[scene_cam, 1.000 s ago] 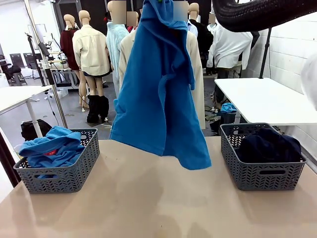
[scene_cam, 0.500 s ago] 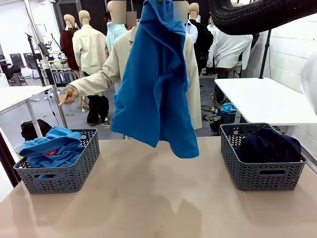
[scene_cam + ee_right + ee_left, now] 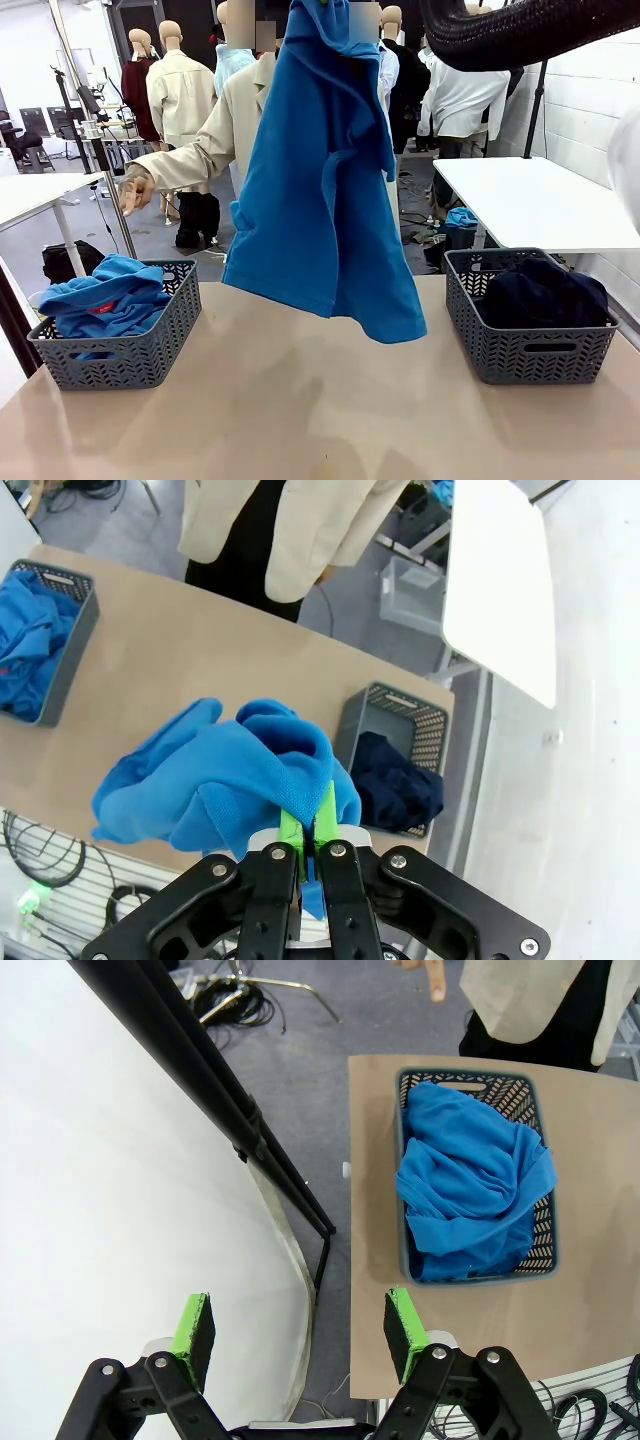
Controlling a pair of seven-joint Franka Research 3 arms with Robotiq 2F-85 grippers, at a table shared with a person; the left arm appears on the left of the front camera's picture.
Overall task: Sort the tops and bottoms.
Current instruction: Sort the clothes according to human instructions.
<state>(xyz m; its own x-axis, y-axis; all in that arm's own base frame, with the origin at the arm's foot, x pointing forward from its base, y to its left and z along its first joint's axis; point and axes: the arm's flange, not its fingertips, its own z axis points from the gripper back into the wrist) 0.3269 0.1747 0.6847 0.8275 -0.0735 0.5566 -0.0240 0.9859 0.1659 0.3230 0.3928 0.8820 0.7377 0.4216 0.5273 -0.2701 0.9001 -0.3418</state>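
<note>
Hanging from the right hand (image 3: 309,832), one blue top (image 3: 325,190) dangles high above the middle of the surface (image 3: 320,400), its lowest corner clear of the wood. The hand is clenched on a small fold of the knit; the rest of the garment hangs loose below it.

Risks from this state:

- Slip. The pinch covers little fabric. A fast swing may pull the fold out, dropping the top onto the surface between the baskets.
- Snag. The hem hangs low. Travel toward the left edge without enough height may drag it across the rim of the left basket (image 3: 150,350) and shift the basket.
- Overhang. That basket already holds blue tops (image 3: 105,298) piled to the rim. A wide garment released there may drape over the side.
- Wrong bin. The right basket (image 3: 530,350), near the right edge, holds the dark bottoms (image 3: 545,290).
- Contact. The person's hand (image 3: 133,190) points down beyond the far edge, above the left basket, in the likely path.

The left hand (image 3: 297,1328) is released and empty, off the left edge.
</note>
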